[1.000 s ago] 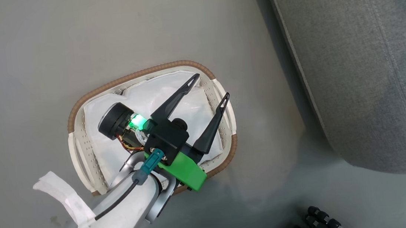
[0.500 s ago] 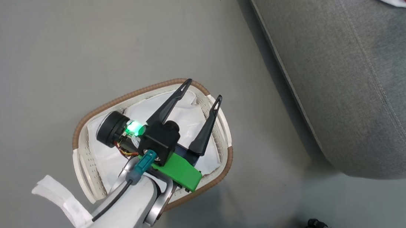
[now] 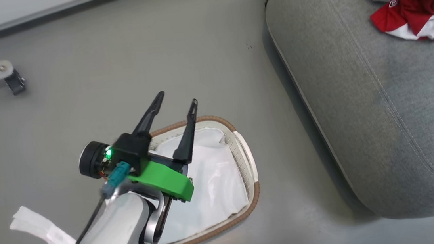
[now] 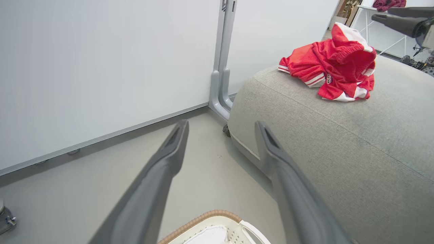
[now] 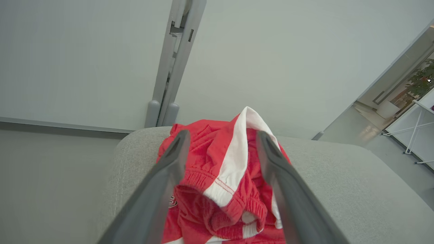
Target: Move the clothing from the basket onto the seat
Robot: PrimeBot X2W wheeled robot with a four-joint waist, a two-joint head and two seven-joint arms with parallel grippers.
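Relative to the basket (image 3: 247, 157), the left gripper (image 3: 178, 98) had shifted from above the liner towards the far rim, with its fingertips out over the floor (image 3: 154, 44). Its jaws were apart and empty. The left forearm (image 3: 108, 236) hid the basket's left side. The visible part held a white liner sheet (image 3: 210, 178). Red clothing (image 3: 404, 4) lay heaped on the grey seat (image 3: 378, 102), cut off at the frame top. The right gripper (image 5: 222, 134) stood open, fingers either side of the heap; contact could not be determined.
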